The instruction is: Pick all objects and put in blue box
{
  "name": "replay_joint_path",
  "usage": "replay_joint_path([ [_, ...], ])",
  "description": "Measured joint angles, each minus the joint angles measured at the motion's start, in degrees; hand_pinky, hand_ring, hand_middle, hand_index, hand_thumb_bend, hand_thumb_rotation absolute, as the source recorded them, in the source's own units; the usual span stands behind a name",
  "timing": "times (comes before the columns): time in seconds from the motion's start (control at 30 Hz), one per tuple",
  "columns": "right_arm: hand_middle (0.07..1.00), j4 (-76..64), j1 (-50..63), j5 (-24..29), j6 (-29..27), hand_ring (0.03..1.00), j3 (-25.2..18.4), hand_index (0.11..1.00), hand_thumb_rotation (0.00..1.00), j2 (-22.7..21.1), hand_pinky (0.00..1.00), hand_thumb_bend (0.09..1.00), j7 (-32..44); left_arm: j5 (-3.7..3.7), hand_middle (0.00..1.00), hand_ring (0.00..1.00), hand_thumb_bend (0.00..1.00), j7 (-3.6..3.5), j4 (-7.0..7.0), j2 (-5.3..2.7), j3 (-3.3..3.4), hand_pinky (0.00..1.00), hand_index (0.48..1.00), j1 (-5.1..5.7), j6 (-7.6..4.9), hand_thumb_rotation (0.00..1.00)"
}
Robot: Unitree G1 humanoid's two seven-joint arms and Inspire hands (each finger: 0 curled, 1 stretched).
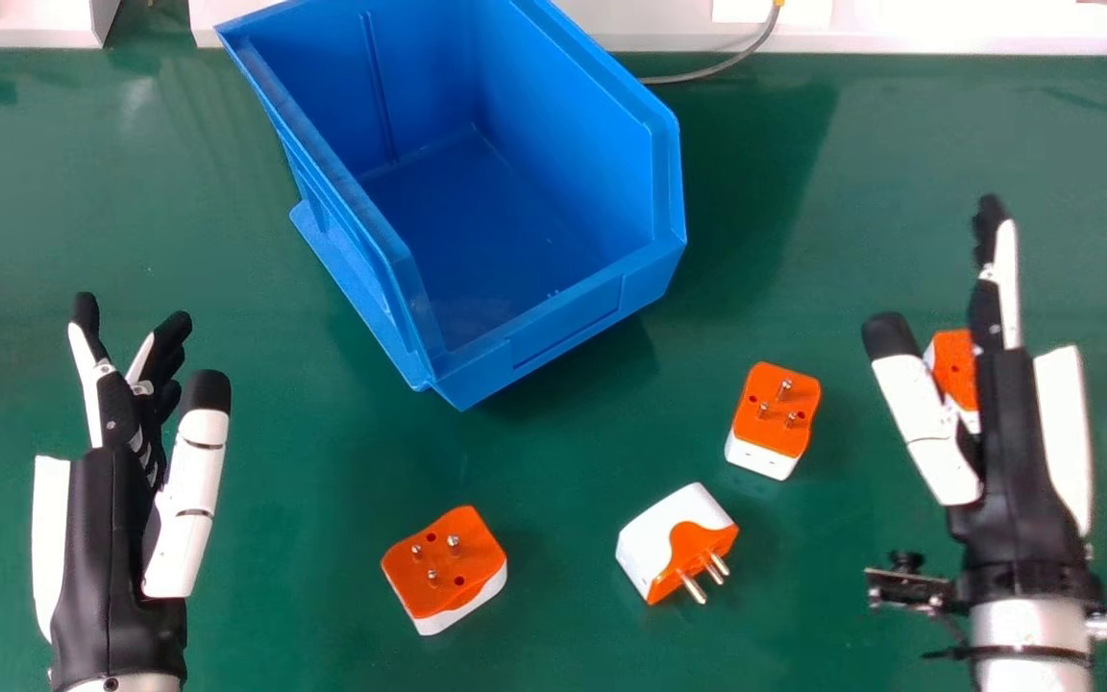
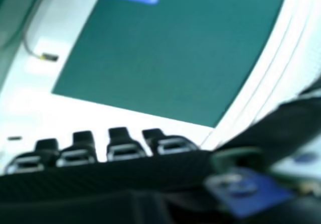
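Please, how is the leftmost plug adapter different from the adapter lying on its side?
The leftmost adapter has its pins upward; the adapter on its side has them pointing toward the robot's side. The leftmost adapter shows mostly orange, the adapter on its side mostly white. Both have three pins.

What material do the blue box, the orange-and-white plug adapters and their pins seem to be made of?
Blue box: probably rigid moulded plastic, smooth with a soft sheen; its thick rim and one-colour walls suggest this.
Plug adapters: likely hard plastic, smooth, with clean edges between orange and white parts.
Pins: apparently metal, silvery and shiny; which metal, I cannot tell.
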Motion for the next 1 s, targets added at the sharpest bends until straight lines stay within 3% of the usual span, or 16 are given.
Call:
replay_joint_path([
  [0.17,1.000,2.28,-1.81,-4.55,1.88,1.000,-0.88,1.000,0.94,-2.25,0.98,0.483,-4.52,-0.03,0.92,0.94,0.55,0.03,-0.02,-0.02,-0.16,0.95,0.922,0.07,0.31,0.84],
  [0.6,1.000,8.00,-5.29,-7.67,14.42,0.996,-0.74,0.998,0.79,-4.93,0.87,0.441,-6.93,-0.32,0.92,0.94,0.56,-0.02,-0.50,-0.01,-0.17,0.94,0.929,0.62,0.51,0.83],
  [1.0,0.991,17.23,-11.16,-10.23,27.08,0.954,3.52,0.953,0.74,-7.56,0.84,0.486,-7.47,-0.62,0.93,0.94,0.58,-0.15,-1.48,0.04,-0.22,0.93,0.934,0.98,0.99,0.83],
])
